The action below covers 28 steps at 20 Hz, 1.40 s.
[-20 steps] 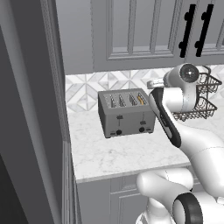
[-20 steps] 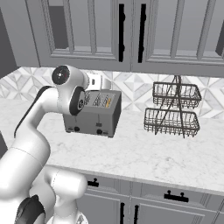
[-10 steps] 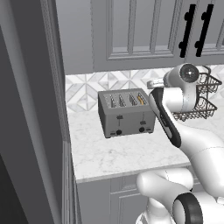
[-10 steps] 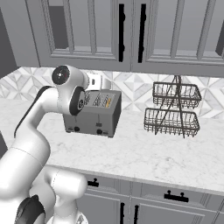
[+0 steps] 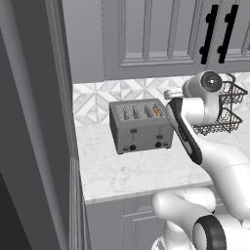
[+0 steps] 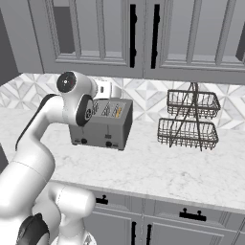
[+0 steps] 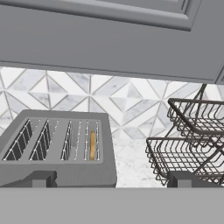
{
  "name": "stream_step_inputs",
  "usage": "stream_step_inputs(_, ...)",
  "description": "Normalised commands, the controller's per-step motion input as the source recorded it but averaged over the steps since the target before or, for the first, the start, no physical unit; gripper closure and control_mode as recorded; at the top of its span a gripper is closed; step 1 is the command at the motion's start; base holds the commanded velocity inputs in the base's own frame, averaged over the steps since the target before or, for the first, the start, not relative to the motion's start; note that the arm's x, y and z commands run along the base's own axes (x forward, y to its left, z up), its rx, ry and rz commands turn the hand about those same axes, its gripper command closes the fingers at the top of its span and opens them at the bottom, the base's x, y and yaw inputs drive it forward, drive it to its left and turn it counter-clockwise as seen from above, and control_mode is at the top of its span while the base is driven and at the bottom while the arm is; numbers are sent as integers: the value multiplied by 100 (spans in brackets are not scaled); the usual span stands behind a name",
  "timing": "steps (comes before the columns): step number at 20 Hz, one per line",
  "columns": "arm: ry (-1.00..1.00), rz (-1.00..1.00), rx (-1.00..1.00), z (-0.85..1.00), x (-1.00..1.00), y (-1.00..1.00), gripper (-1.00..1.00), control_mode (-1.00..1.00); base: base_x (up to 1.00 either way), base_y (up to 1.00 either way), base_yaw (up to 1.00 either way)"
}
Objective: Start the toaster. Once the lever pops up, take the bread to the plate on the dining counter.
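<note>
The toaster (image 5: pixel 141 126) sits near the counter's (image 5: pixel 141 171) back edge, the bread (image 7: pixel 92 145) sunk in its right-end slot. The gripper (image 7: pixel 109 178) hovers above and just right of that end, fingers spread wide; the levers lie below it, down the front face

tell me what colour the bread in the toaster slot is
Orange-tan; the bread sits in the rightmost slot of the toaster, clearest in the hand view.

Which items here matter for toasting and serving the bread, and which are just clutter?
Job:
toaster
bread, sitting in the toaster's rightmost slot
end effector

Lying about:
two-tier wire basket
upper cabinets
</note>
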Motion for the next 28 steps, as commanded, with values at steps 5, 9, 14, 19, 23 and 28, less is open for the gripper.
stream_step_inputs(5,0,0,0,0,0,0,-100,-100,0,0,0)
stream_step_inputs(9,0,0,0,0,0,0,-100,-100,0,0,0)
stream_step_inputs(14,0,0,0,0,0,0,-100,-100,0,0,0)
stream_step_inputs(19,0,0,0,0,0,0,-100,-100,0,0,0)
stream_step_inputs(23,0,0,0,0,0,0,-100,-100,0,0,0)
stream_step_inputs(28,0,0,0,0,0,0,-100,-100,0,0,0)
